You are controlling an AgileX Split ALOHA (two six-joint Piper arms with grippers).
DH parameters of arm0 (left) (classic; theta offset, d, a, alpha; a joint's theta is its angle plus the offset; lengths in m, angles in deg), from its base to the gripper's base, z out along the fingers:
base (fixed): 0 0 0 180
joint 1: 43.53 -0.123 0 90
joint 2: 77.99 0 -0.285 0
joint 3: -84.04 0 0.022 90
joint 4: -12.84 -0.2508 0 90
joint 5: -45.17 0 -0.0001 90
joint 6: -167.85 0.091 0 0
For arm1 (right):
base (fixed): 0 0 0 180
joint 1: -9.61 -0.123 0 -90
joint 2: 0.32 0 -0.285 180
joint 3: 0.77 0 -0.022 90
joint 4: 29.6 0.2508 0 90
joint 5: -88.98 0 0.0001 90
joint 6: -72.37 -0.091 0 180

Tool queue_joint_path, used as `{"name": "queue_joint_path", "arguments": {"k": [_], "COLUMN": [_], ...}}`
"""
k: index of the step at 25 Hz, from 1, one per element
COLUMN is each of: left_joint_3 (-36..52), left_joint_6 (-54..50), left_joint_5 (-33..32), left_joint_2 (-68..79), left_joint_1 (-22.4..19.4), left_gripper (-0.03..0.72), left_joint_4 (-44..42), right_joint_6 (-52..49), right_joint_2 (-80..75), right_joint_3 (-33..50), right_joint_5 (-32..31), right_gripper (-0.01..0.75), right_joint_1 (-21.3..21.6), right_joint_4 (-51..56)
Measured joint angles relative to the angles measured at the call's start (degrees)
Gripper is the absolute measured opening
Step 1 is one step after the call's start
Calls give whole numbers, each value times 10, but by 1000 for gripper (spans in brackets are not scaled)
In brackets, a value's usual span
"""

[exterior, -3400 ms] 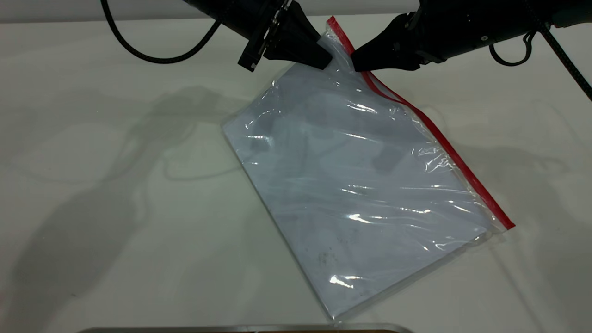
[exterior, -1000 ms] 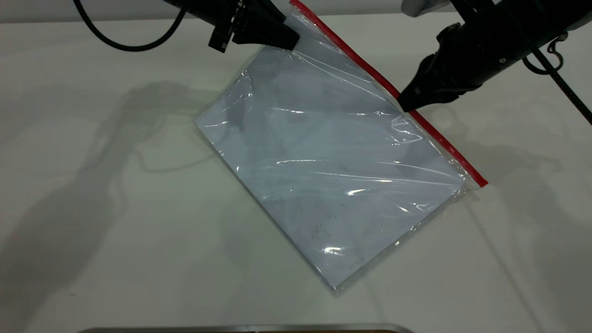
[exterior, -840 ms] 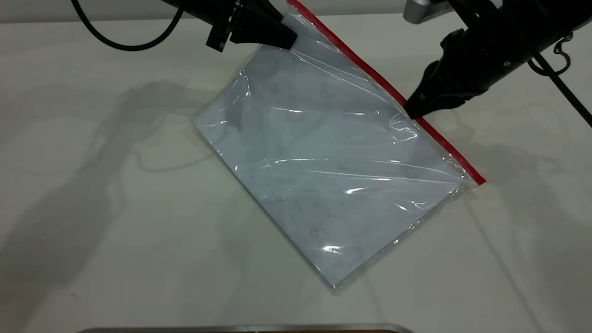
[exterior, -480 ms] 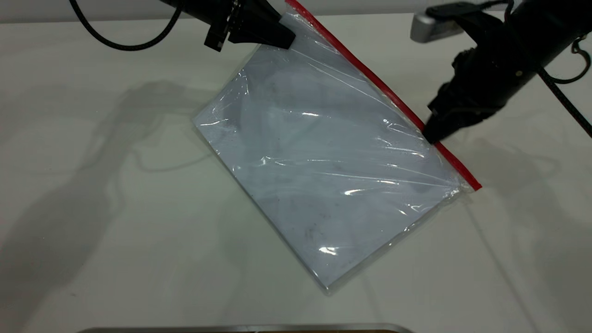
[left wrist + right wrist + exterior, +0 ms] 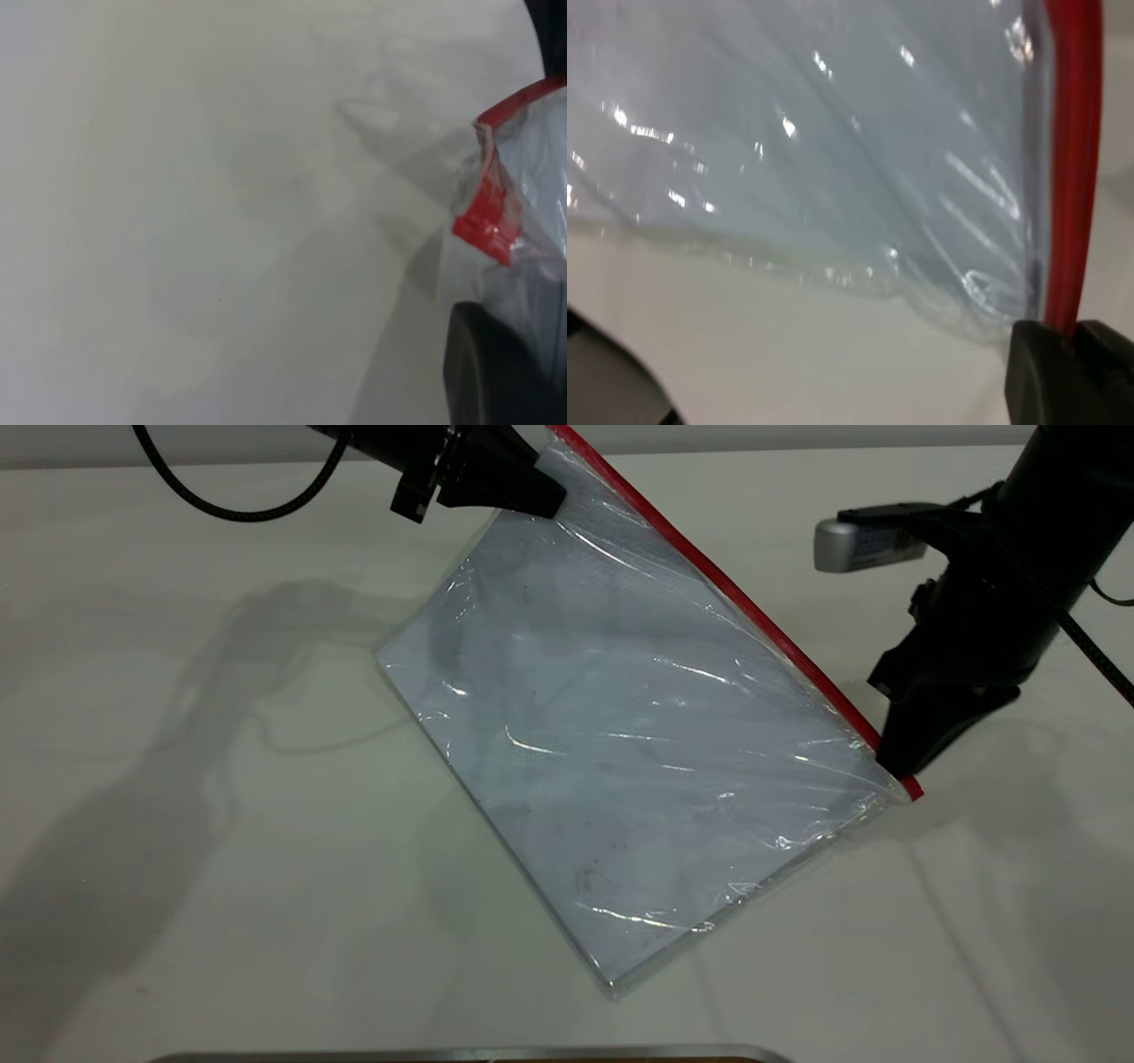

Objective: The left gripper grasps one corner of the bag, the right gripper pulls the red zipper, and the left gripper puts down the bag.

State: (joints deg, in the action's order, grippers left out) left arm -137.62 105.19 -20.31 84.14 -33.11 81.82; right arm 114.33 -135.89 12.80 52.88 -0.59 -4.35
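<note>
The clear bag point(image 5: 620, 744) with a bluish-white sheet inside hangs tilted, its lower corner near the table. The left gripper point(image 5: 554, 503) at the top is shut on the bag's upper corner point(image 5: 567, 460), where the red zipper point(image 5: 735, 598) begins. The red zipper runs down the right edge. The right gripper point(image 5: 895, 766) is shut on the red zipper near its lower end. In the right wrist view the red zipper point(image 5: 1072, 177) runs between the black fingertips point(image 5: 1041, 372). In the left wrist view the crumpled red end point(image 5: 487, 212) of the bag shows beside a black finger point(image 5: 487, 372).
A white table point(image 5: 221, 824) lies under the bag, with arm shadows at the left. A metal edge point(image 5: 469, 1054) runs along the bottom of the exterior view. A grey camera box point(image 5: 864, 545) sits on the right arm.
The right gripper has slid down along the red zipper from its upper end to near its lower end. The left gripper has held the corner, shifted up and left; the bag swung with it.
</note>
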Motion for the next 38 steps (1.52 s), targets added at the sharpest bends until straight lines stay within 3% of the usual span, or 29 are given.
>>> {"name": "queue_joint_path", "arguments": {"k": [7,12,15,19,23,26,30,38], "left_joint_3": [-1,-4,-4,-4,-4,-4,-4,-4], "left_joint_6": [0,-1,-21,-51,-77,-116,-217,-495], "left_joint_5": [0,1,12,20,52,99,137,137], "left_joint_2": [0,0,0,0,-3,-18,-62,-190], "left_joint_1": [0,-2,-5,-5,-5,-5,-5,-5], "left_gripper": [54,89,181,359,513,573,585,586], "left_joint_4": [0,-1,0,9,10,-4,-61,-246], "right_joint_6": [-15,-15,-16,-16,-16,-16,-16,-17], "right_joint_2": [0,0,0,0,0,0,1,109], "right_joint_3": [0,0,0,0,-3,-29,-87,-195], "right_joint_5": [-23,-22,-21,-6,18,19,17,15], "right_gripper": [51,144,267,436,533,550,553,553], "right_joint_1": [1,1,2,2,2,2,2,2], "right_joint_4": [-8,-14,-15,-15,-17,-19,-19,-22]}}
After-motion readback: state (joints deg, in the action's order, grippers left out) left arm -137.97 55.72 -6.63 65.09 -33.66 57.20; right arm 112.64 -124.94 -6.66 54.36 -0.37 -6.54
